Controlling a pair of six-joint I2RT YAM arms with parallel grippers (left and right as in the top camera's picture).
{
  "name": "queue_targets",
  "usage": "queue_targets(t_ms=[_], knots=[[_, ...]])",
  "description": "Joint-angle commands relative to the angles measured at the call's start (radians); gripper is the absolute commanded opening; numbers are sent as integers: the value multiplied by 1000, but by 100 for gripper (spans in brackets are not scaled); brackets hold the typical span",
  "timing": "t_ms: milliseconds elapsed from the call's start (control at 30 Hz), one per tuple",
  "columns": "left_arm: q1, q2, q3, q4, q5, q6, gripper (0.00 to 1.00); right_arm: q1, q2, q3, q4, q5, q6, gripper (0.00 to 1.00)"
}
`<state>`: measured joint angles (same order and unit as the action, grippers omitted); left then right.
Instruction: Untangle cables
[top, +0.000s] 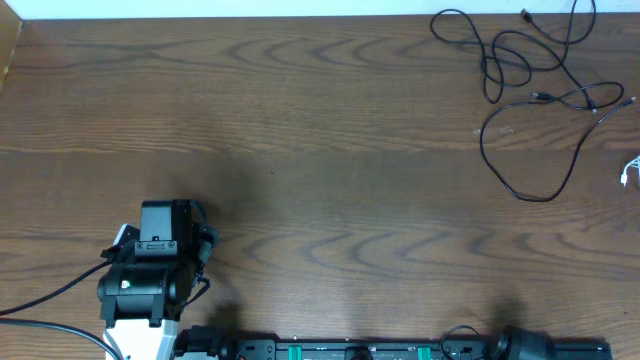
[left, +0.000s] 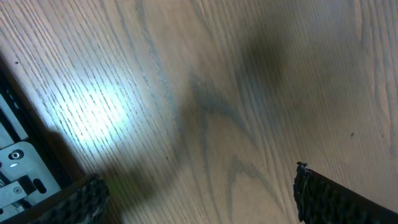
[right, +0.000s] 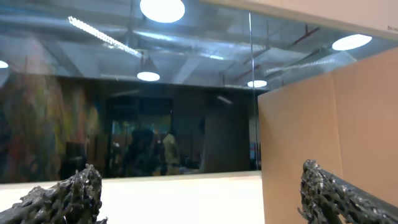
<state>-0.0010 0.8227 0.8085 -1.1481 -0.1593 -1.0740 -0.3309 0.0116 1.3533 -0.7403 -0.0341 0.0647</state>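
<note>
The cables (top: 520, 60) lie in a loose tangle at the table's far right corner: thin black cords with small plugs, and one wide black loop (top: 545, 165) reaching toward the middle. A white cable end (top: 631, 170) pokes in at the right edge. My left arm (top: 150, 270) is folded at the near left, far from the cables. In the left wrist view my left gripper (left: 199, 196) is open over bare wood with nothing between its fingers (left: 336, 199). The right gripper (right: 199, 193) is open too and faces out into the room; no cable shows in that view.
The wooden table (top: 320, 130) runs the full width of the overhead view. The arms' mounting rail (top: 380, 350) lies along the near edge, and thick black arm cords (top: 50, 295) trail at the near left. A brown board (right: 336, 124) stands to the right of the right gripper.
</note>
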Motion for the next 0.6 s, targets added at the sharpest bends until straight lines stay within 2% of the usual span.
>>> queue_targets(t_ms=[0, 233, 567], knots=[[5, -1, 14, -3, -8, -9, 97, 3, -5, 28, 8, -3, 17, 99], [5, -1, 14, -3, -8, -9, 97, 23, -5, 29, 240, -70, 55, 99], [5, -1, 14, -3, -9, -8, 97, 23, -3, -8, 416, -70, 94, 99]])
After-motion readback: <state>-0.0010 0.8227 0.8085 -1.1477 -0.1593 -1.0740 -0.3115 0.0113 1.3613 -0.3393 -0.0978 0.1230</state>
